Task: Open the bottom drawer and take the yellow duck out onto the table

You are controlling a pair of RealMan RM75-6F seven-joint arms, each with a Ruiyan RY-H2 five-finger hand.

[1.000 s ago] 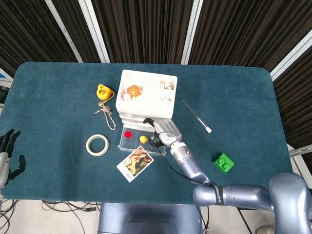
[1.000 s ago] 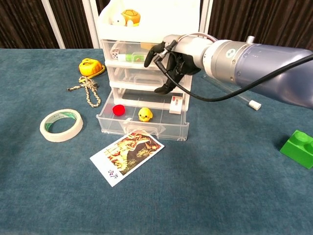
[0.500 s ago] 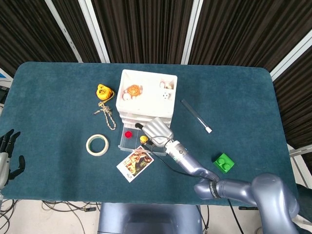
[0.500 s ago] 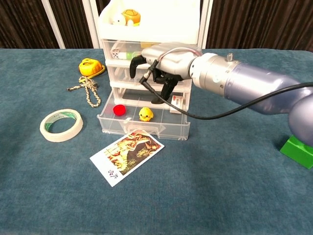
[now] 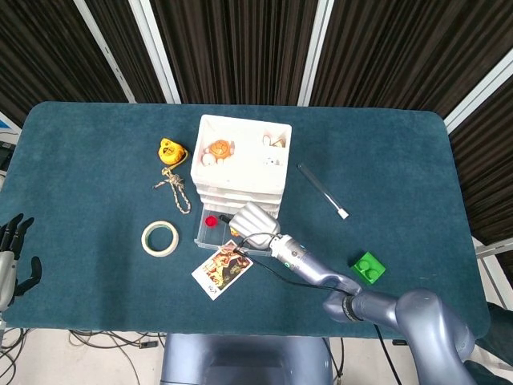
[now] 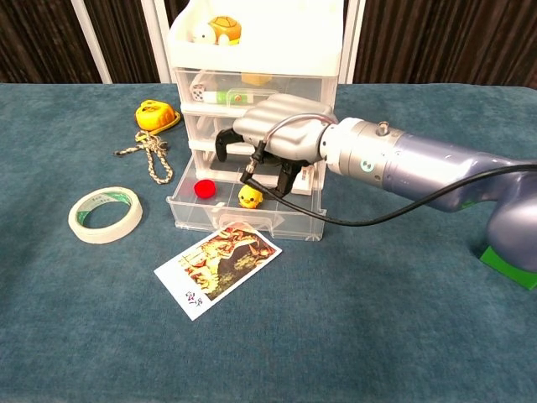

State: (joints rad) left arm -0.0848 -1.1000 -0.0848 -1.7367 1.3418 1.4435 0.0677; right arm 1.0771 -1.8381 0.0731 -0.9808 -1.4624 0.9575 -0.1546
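Right hand: we see it has moved leftward and lower over the last second, from beside the upper drawers to just above the open bottom drawer.
Right hand from above: it has slid from the drawer's right corner toward its middle and now covers most of the drawer's inside.
Fingers: earlier they hung in front of the middle drawers; now they curl downward, tips right at the duck, though we cannot tell whether they touch it.
Duck, head view: visible a second ago, now partly hidden beneath the hand.
Right arm: it now reaches further across the front of the cabinet.
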